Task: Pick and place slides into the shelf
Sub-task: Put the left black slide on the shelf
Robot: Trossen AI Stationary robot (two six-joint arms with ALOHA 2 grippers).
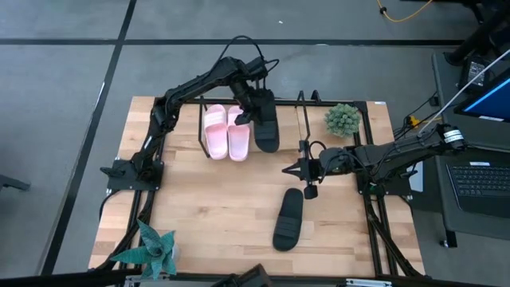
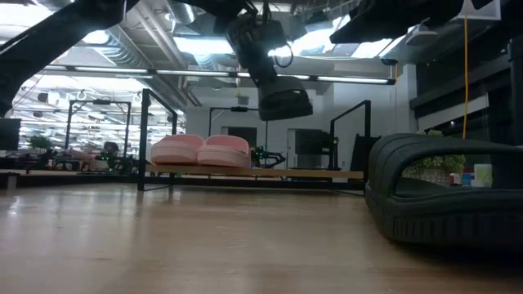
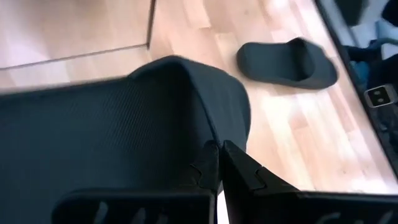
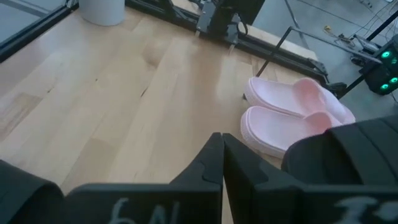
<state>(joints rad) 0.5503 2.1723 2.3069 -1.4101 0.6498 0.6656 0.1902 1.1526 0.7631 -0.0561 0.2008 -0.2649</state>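
Observation:
My left gripper (image 1: 255, 112) is shut on a black slide (image 1: 267, 127), which hangs in the air above the shelf (image 2: 270, 172) at the table's far side. Two pale pink slides (image 1: 226, 133) lie side by side on the shelf board, just left of the held slide. A second black slide (image 1: 288, 219) lies flat on the tabletop toward the near edge and fills the right foreground of the low view (image 2: 445, 192). My right gripper (image 1: 288, 169) hovers shut with nothing in it over the middle of the table, pointing toward the pink slides (image 4: 292, 115). My left gripper pinches the black slide between its two fingers at an edge near one end (image 3: 214, 134); the slide's own body hides the rest of the contact. The fingers slant down from the far left. The slide hangs tilted below them (image 2: 284, 102), clear of the shelf board.
A small round green plant (image 1: 344, 119) stands just right of the shelf. A spiky potted plant (image 1: 155, 247) sits at the near left corner. The shelf's thin black rods (image 1: 303, 119) rise at its ends. A laptop (image 1: 478, 175) sits beyond the table's right edge.

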